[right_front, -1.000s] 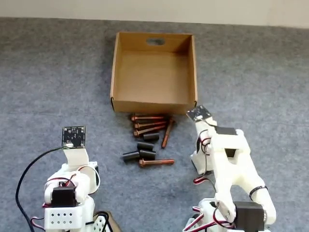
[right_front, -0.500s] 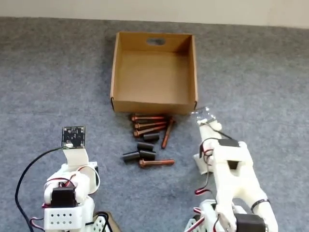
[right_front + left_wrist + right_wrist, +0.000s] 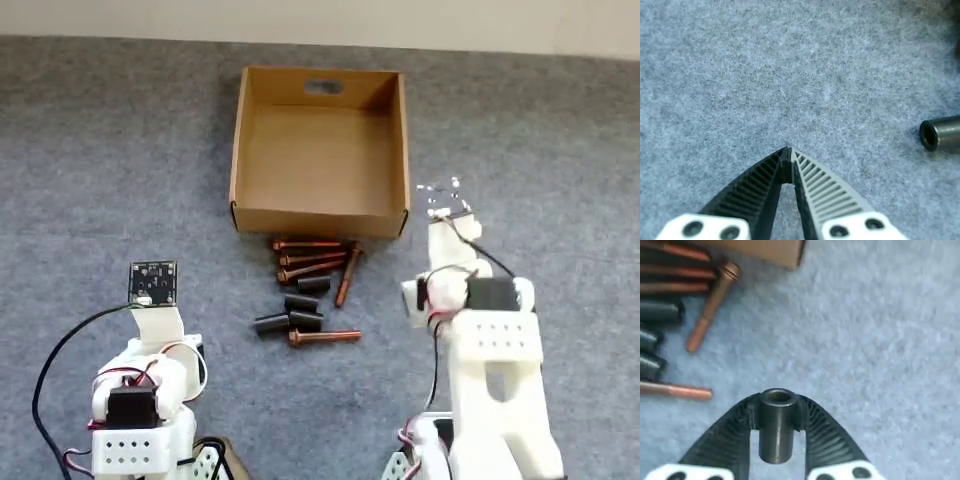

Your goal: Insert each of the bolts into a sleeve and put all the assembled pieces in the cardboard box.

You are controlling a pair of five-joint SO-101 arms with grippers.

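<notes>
bolts [image 3: 311,243] numbered five, copper-coloured, all loose on the carpet [image 3: 120,150] just in front of the cardboard box [image 3: 236,160]: three lay side by side close to its front wall, one [image 3: 347,273] sat slanted to their right, and one [image 3: 325,336] lay alone nearest the arms. black sleeves [image 3: 300,302] on the floor looked like four, bunched among the bolts, though two of them touched and were hard to tell apart. a fifth sleeve [image 3: 776,432] was clamped between the fingers of the right pincer [image 3: 776,407], its open end pointing away from the wrist, held above the carpet to the right of the pile and near the box's front right corner. the left pincer [image 3: 788,155] had its tips pressed together, low over the carpet, with one sleeve [image 3: 940,134] lying off to the side, apart from it. the box was one, open-topped, with a single hand slot [image 3: 322,86] in its far wall. the surface was grey, felt-like carpet; a pale wall [image 3: 320,20] ran behind it.
</notes>
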